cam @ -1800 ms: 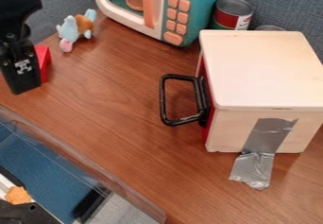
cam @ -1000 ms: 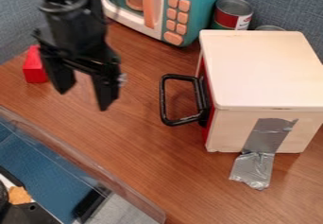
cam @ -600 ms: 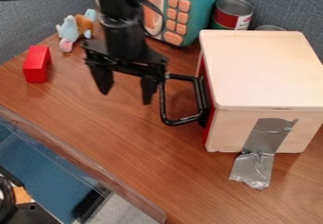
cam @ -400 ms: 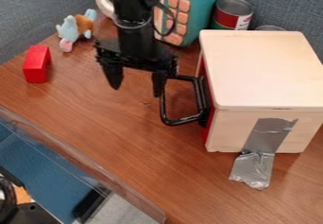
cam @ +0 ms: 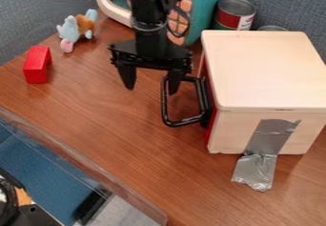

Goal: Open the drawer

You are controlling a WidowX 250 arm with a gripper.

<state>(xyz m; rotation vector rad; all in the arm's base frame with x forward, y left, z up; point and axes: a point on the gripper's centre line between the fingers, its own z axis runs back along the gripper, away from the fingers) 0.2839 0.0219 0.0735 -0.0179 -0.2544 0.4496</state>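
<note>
The black gripper (cam: 151, 87) hangs over the table just left of the wooden box, its two fingers spread apart. Its right finger overlaps the upper part of the drawer's black handle (cam: 166, 110); whether it touches or sits inside the loop I cannot tell. The left finger is out to the left of the handle. The drawer's red front (cam: 209, 128) lies flush against the left side of the pale wooden box (cam: 267, 72), so the drawer is closed.
A red block (cam: 37, 66) and a small plush toy (cam: 77, 28) lie at the left. Behind stand a teal toy microwave (cam: 205, 15) and a can (cam: 234, 14). Grey tape (cam: 270, 139) runs from the box to the table (cam: 127, 139).
The gripper has come in from the upper left and moved right to the handle, its fingers apart. The box, drawer and handle have stayed put.
</note>
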